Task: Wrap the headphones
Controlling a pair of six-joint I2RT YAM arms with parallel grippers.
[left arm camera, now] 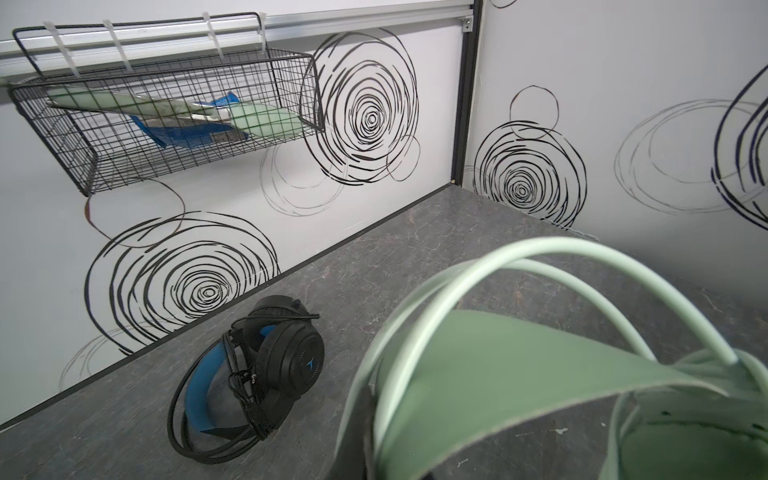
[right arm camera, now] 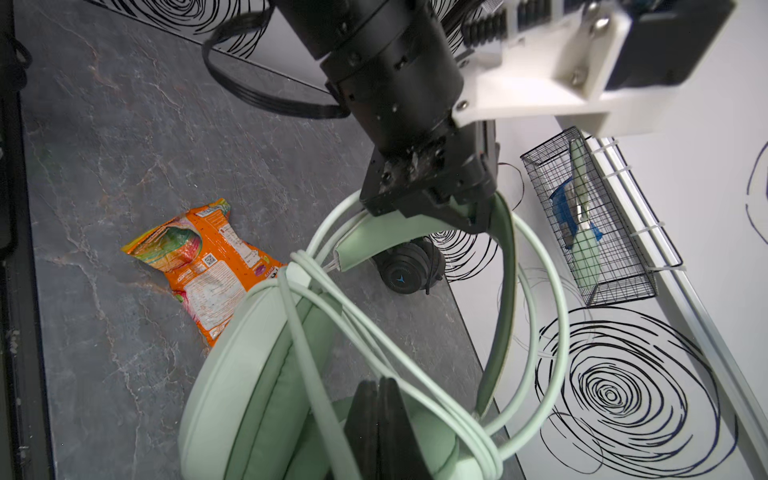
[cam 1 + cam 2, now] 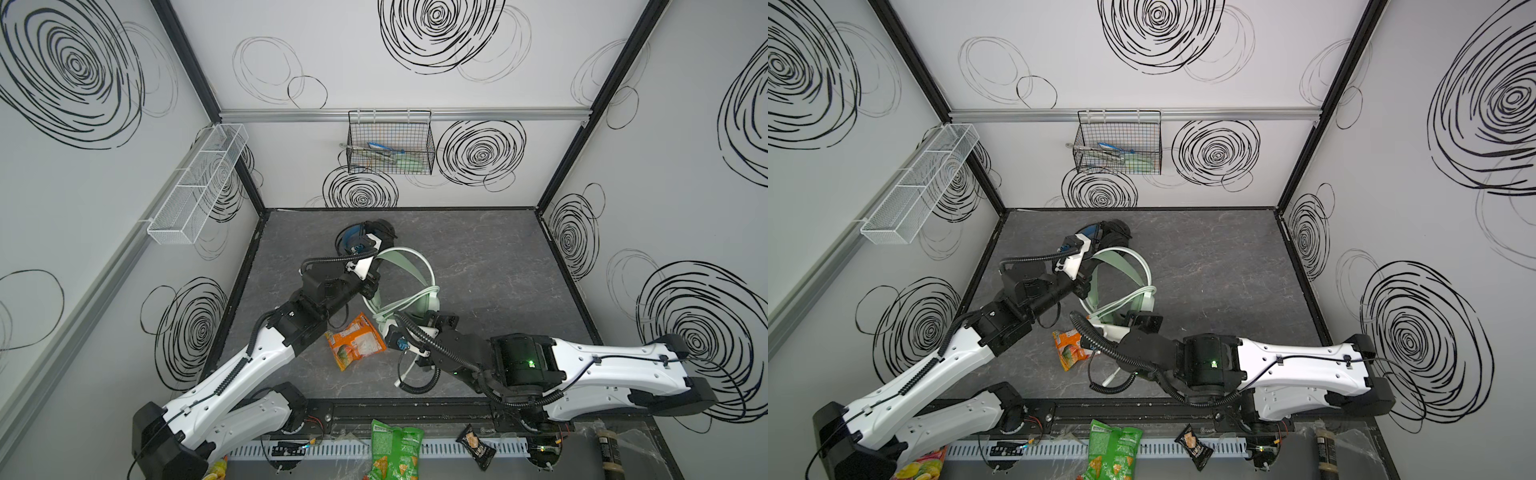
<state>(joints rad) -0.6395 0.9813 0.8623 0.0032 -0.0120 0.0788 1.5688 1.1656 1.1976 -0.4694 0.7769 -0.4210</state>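
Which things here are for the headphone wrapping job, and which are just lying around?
For the job:
- mint-green headphones, held by the left pincer
- black headphones

Just lying about:
- orange snack bag
- green chip bag
- black wire basket
- white mesh basket

Mint-green headset [image 2: 249, 353], orange snack bag [image 2: 208, 266]

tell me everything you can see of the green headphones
The green headphones are pale mint, over-ear, with padded cups and a wide flat strap under thin arched tubes. Their matching cable is looped around them several times. The left gripper clamps the strap; the right gripper is shut by one cup among the loops. They are near the table's middle.
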